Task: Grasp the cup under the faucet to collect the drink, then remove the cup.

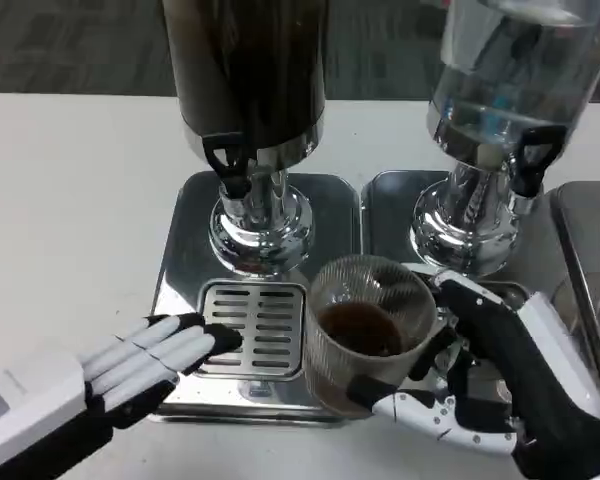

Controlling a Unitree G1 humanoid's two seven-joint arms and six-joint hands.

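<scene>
A clear ribbed cup (365, 335) with dark drink in its bottom is held by my right hand (480, 385), whose fingers wrap its right side and base. The cup sits to the right of the drip grate (253, 325), off from under the black faucet tap (228, 165) of the dark drink dispenser (248, 70). My left hand (155, 360) lies open at the lower left, fingers stretched out flat, their tips above the grate's left edge.
The dark dispenser stands on a steel tray (180, 270). A second dispenser (510, 80) with clear liquid and its own black tap (530, 155) stands at right on another tray. A third steel base shows at the far right edge.
</scene>
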